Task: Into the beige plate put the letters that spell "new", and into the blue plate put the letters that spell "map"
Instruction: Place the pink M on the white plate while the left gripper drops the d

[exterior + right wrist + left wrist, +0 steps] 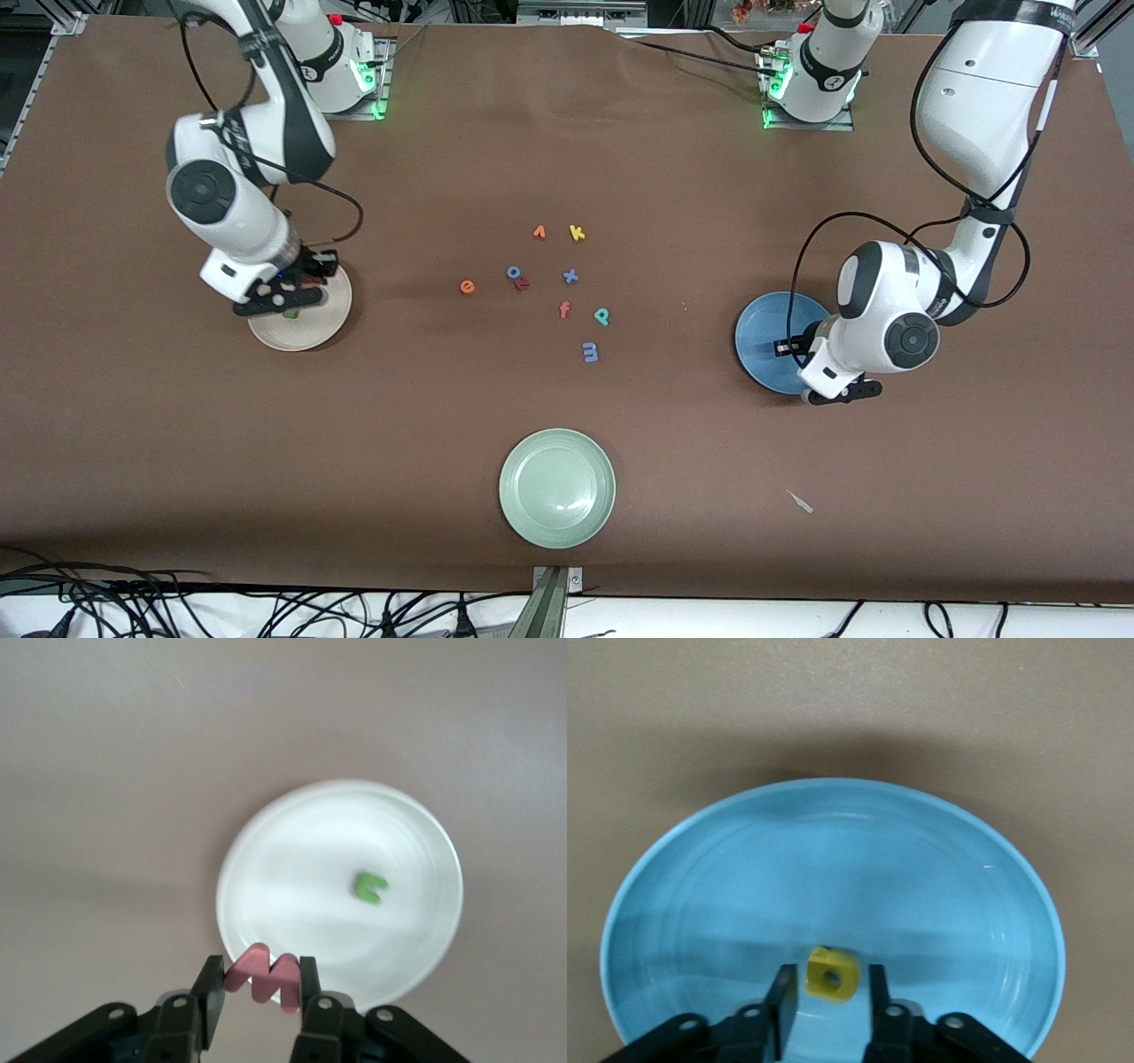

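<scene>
My left gripper (829, 985) hangs over the blue plate (744, 868), jaws open. The yellow a (833, 974) sits between them with a gap on each side. The right gripper (260, 981) is shut on the pinkish-red w (266, 978) over the rim of the beige plate (292, 859), where the green n (368, 888) lies. On the table's middle lie the orange e (467, 286), the teal p (601, 315) and the blue m (590, 352). In the front view the left gripper (788, 348) is over the blue plate (762, 332) and the right gripper (285, 301) over the beige plate (306, 332).
Other letters lie in the middle cluster: blue o (513, 272), blue x (570, 276), orange-red f (564, 309), yellow k (577, 233), an orange one (539, 232) and a small red one (523, 284). A pale green plate (557, 487) stands near the front edge.
</scene>
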